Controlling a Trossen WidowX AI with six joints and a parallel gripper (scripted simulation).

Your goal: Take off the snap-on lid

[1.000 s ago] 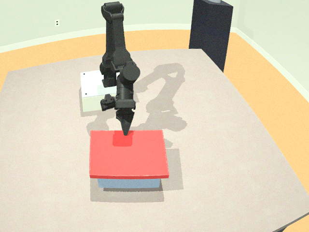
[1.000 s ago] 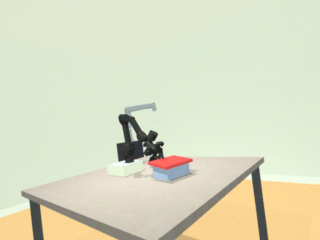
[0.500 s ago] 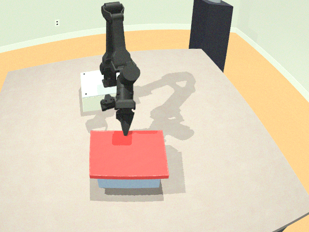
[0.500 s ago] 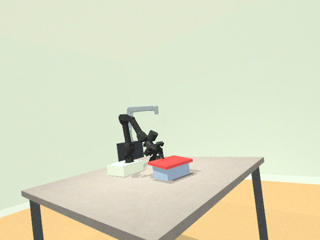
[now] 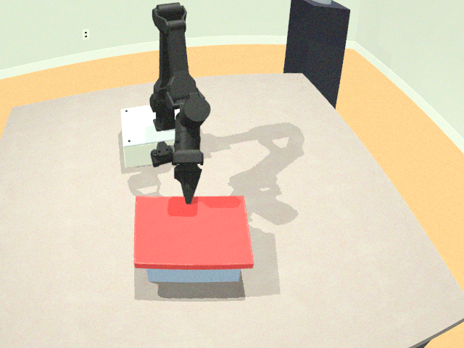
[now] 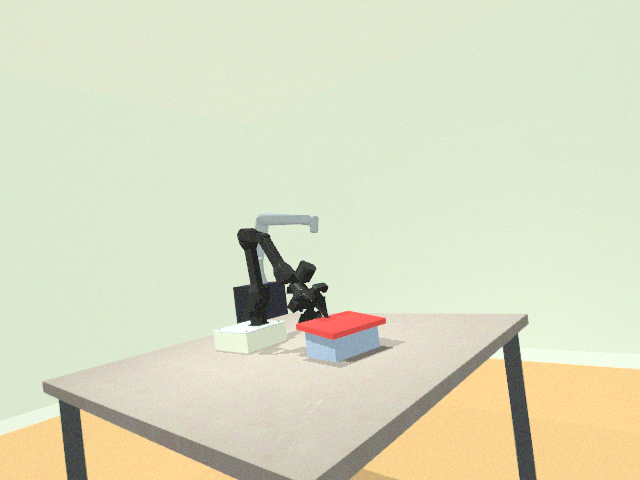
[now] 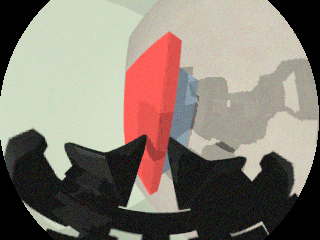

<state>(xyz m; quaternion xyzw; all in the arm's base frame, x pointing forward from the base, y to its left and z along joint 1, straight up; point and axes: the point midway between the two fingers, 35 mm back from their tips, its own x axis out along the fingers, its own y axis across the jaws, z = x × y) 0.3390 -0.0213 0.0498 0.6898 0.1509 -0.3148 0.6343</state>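
The red lid (image 5: 191, 235) (image 6: 343, 323) (image 7: 145, 90) lies right side up over the blue storage box (image 5: 194, 275) (image 6: 343, 347) (image 7: 184, 107). It looks level, and its rim overhangs the box walls. No gap shows between them, but their contact is mostly hidden. The box stands on the table. My gripper (image 5: 188, 201) (image 6: 326, 316) (image 7: 156, 139) is shut on the lid at its edge nearest the arm base, at about that edge's middle in the top view. One finger is above the lid; the wrist view shows the other on its underside. The box's inside is hidden.
The white base block (image 5: 136, 125) (image 6: 232, 339) stands behind the box on the table (image 5: 75, 243) (image 6: 206, 403). A dark pedestal (image 5: 315, 45) stands beyond the table's back edge, with a grey arm (image 6: 286, 219) above it in the exterior view.
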